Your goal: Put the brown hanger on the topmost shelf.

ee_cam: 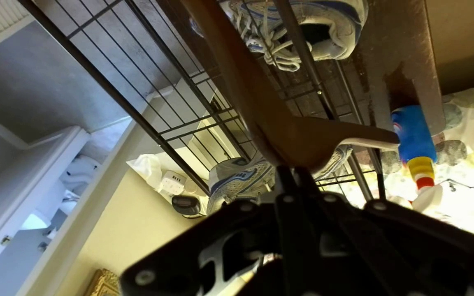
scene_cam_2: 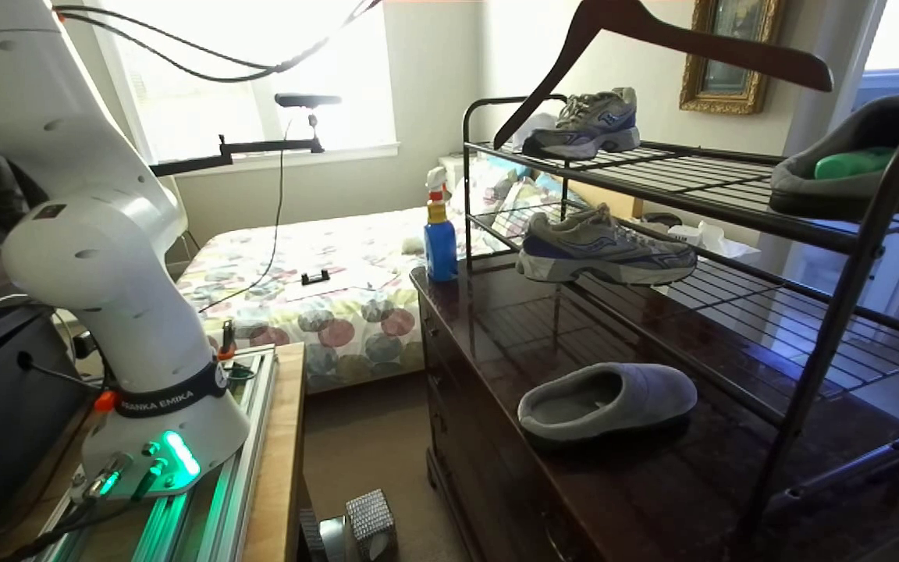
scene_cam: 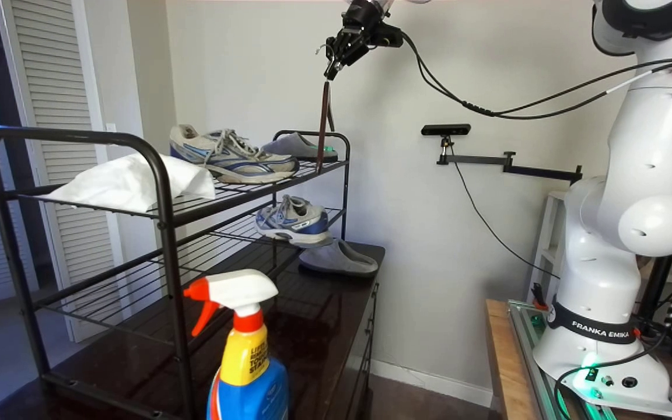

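The brown hanger hangs from my gripper in an exterior view; its body also shows in an exterior view and, close up, in the wrist view. My gripper's fingertips are close together at the top of the hanger, shut on its hook or neck, mostly hidden. The gripper is out of frame in an exterior view. The topmost shelf is the black rack's upper tier, also in an exterior view. The hanger's lower end overlaps the shelf's edge; I cannot tell whether they touch.
On the topmost shelf are a white bag, a running shoe and a grey slipper. Another shoe sits on the lower tier. A slipper and spray bottle stand on the dresser.
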Controlling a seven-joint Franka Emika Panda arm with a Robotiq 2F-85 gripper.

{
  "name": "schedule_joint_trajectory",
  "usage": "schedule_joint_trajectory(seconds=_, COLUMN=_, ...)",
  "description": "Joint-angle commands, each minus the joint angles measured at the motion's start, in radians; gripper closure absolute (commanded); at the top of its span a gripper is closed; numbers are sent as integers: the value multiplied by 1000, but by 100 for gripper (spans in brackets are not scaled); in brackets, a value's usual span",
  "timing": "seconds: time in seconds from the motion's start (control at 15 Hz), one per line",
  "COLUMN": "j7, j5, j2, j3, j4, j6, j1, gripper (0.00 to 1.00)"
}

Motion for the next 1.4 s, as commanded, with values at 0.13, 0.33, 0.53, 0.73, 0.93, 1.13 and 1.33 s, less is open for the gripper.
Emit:
schedule_joint_trajectory(seconds=0.13, j7=-110, j5=114, j2=109, j3=1, j4=120, j6=-143, j1=-100, gripper=99)
schedule_joint_trajectory(seconds=0.33, j7=-82, j5=111, j2=181, j3=16, j4=202, j6=-209, j1=-144, gripper=99)
schedule_joint_trajectory(seconds=0.53, j7=12, j5=71, j2=252, j3=47, j4=283, j6=-207, j1=-170, gripper=99)
schedule_joint_trajectory(seconds=0.73, j7=71, j5=67, j2=315, j3=81, j4=356, j6=-217, j1=-190, gripper=99)
schedule_joint_trajectory(seconds=0.93, j7=95, j5=51, j2=383, j3=118, j4=444, j6=-226, j1=-205, gripper=99)
schedule_joint_trajectory(seconds=1.13, j7=136, j5=12, j2=459, j3=150, j4=544, j6=-246, j1=-214, gripper=99)
schedule_joint_trajectory(seconds=1.33, j7=191, j5=-47, j2=531, j3=181, j4=638, j6=-235, j1=-210, gripper=99)
